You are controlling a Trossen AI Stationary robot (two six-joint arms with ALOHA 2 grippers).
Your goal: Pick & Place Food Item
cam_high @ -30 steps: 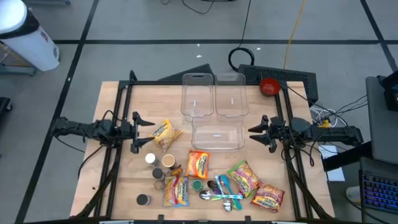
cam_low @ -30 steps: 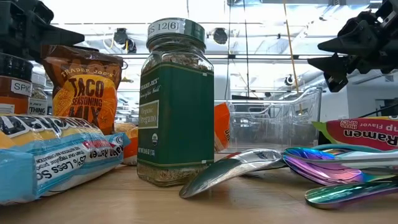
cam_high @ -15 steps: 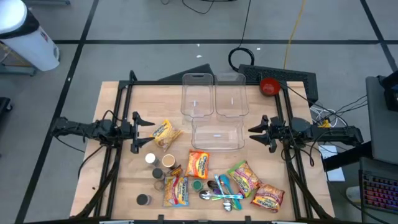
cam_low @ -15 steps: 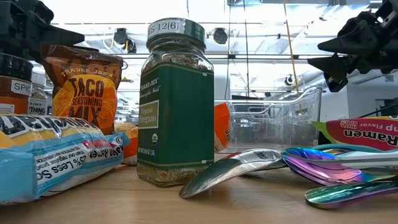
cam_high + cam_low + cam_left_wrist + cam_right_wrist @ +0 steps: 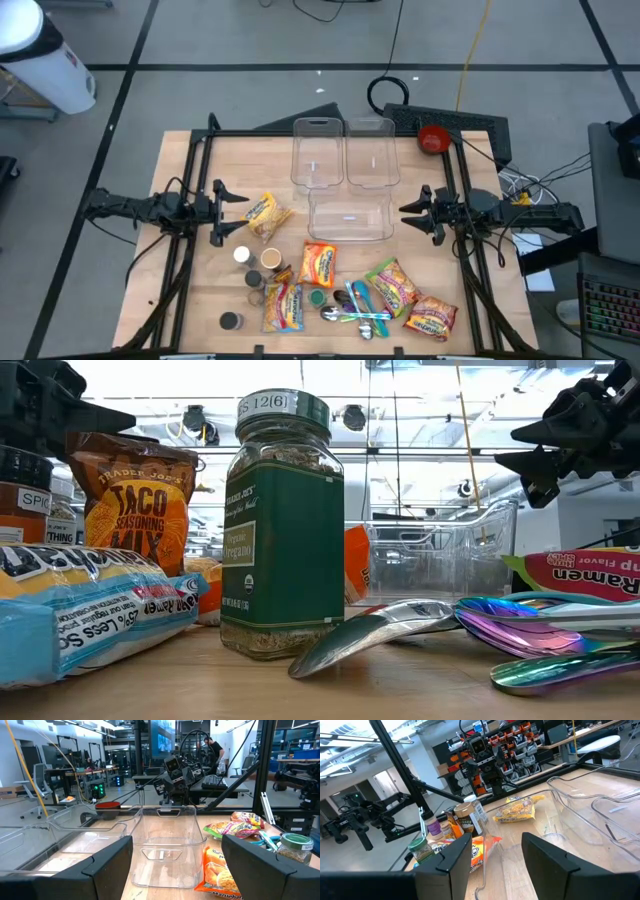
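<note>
Food items lie scattered over the near half of the light wooden worktop [image 5: 180,290]: a yellow crinkled snack packet [image 5: 262,214] just beside the left gripper [image 5: 226,213], an orange-and-yellow ramen packet [image 5: 318,264] in front of the nearest of 3 clear plastic bins [image 5: 349,217], and more bright packets [image 5: 411,301] toward the right front corner. A green-labelled glass jar of oregano [image 5: 281,525] stands upright near the front edge, with iridescent metal spoons [image 5: 545,628] lying beside it and an orange taco seasoning pouch [image 5: 131,502] behind it. The left gripper hangs above the worktop's left side, jaws wide apart and holding nothing. The right gripper [image 5: 412,214] hangs at the right side, just beside the nearest bin, jaws partly apart and likewise empty. A red bowl [image 5: 433,138] sits just inside the far right corner.
</note>
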